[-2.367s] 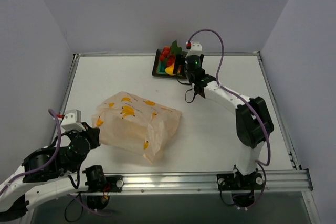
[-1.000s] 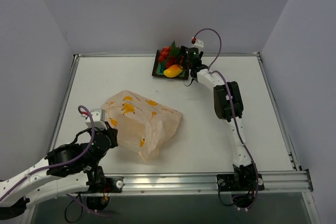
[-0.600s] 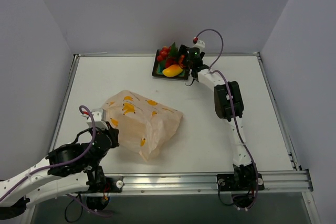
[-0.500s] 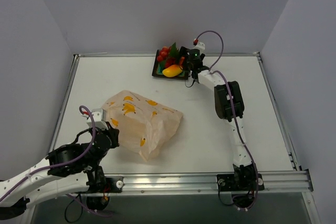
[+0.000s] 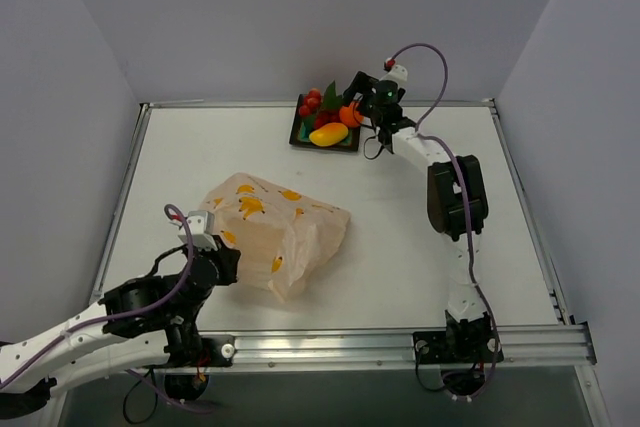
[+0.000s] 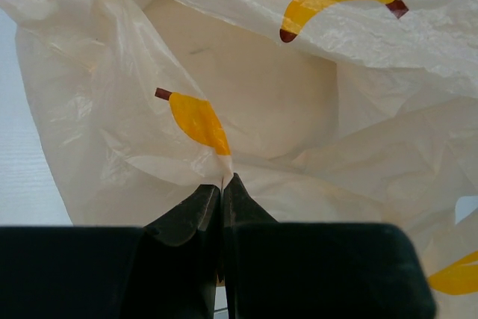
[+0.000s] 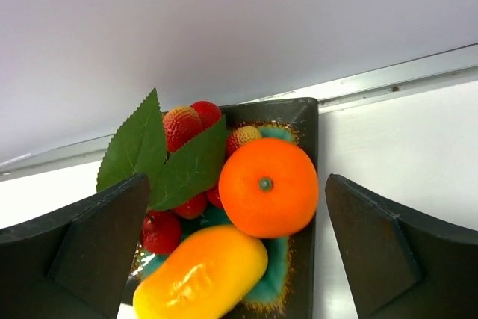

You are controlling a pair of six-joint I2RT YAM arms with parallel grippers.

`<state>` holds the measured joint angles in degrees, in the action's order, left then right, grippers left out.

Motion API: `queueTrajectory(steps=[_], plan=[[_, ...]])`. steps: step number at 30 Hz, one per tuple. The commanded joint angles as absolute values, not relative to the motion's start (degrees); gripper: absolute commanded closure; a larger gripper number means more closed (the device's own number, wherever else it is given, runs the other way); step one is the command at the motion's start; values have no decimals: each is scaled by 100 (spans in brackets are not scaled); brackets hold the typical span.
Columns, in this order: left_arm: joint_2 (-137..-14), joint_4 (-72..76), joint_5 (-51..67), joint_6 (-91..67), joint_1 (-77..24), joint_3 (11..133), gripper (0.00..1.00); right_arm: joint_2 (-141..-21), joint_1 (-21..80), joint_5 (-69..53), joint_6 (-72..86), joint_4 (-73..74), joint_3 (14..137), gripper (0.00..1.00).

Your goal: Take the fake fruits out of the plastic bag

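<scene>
The plastic bag (image 5: pixel 275 227), pale peach with banana prints, lies crumpled near the table's front left. My left gripper (image 5: pixel 222 259) is shut on a fold of the bag's near edge (image 6: pixel 221 169). The orange (image 5: pixel 348 115), the mango (image 5: pixel 329 134) and the red grape cluster with green leaf (image 5: pixel 318 102) sit on the dark tray (image 5: pixel 300 132) at the back. In the right wrist view the orange (image 7: pixel 267 186), the mango (image 7: pixel 200 274) and the grapes (image 7: pixel 184 126) lie below my right gripper (image 7: pixel 237 248), which is open and empty above the tray (image 7: pixel 305 121).
The tray stands against the back wall at the table's far edge (image 5: pixel 250 104). Grey walls close in the left, back and right. A metal rail (image 5: pixel 400 342) runs along the front edge by the arm bases.
The orange now lies on the tray and my right gripper has opened and moved slightly toward the back. My left gripper has shifted right, still pinching the bag.
</scene>
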<state>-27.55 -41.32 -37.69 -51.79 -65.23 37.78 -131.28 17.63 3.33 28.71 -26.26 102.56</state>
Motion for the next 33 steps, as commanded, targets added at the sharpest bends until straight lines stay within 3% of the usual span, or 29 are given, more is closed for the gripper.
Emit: queueTrajectory(steps=[1,5,8,9,12,15,20,23,24,25,29,32,33], plan=[[-2899,-3412,-3551,-4993,-6539,3640,98,-12394,1714,368,2892,-2935,9792,0],[-3286,-2717,-3235,-4834,-6539,3499,98,-11560,1714,554,2892,-3120,8861,5],[-3533,-2085,-2964,-4738,-6530,3376,98,-10681,1714,598,2856,-3217,7983,23],[-3585,-1674,-2875,-4703,-6530,3340,98,-10235,1714,598,2839,-3208,7789,41],[-3945,-917,-2515,-4562,-6530,3331,98,-9408,1714,563,2856,-3033,7130,62],[-4341,-556,-2173,-4535,-6565,3419,98,-8617,1819,527,2918,-2892,6514,65],[-4114,-518,-2074,-4763,-6662,3156,98,-7385,2266,755,2962,-2733,5478,62],[-3640,-1053,-2302,-4729,-6680,3103,87,-6489,2548,1159,3111,-2751,4599,55],[-3517,-1394,-2381,-4711,-6680,3120,81,-6069,2697,1247,3164,-2594,4266,48],[-3263,-1598,-2478,-4667,-6688,3146,68,-5864,2759,1439,3164,-2497,4141,43],[-2787,-2223,-2829,-4483,-6688,3427,40,-4819,2874,1644,3155,-1873,3780,14],[-2724,-2504,-2917,-4211,-6688,3707,26,-3853,2892,1810,3173,-1390,3622,4],[-2759,-2627,-2944,-4140,-6688,3805,17,-3676,2900,1854,3182,-1180,3578,1]])
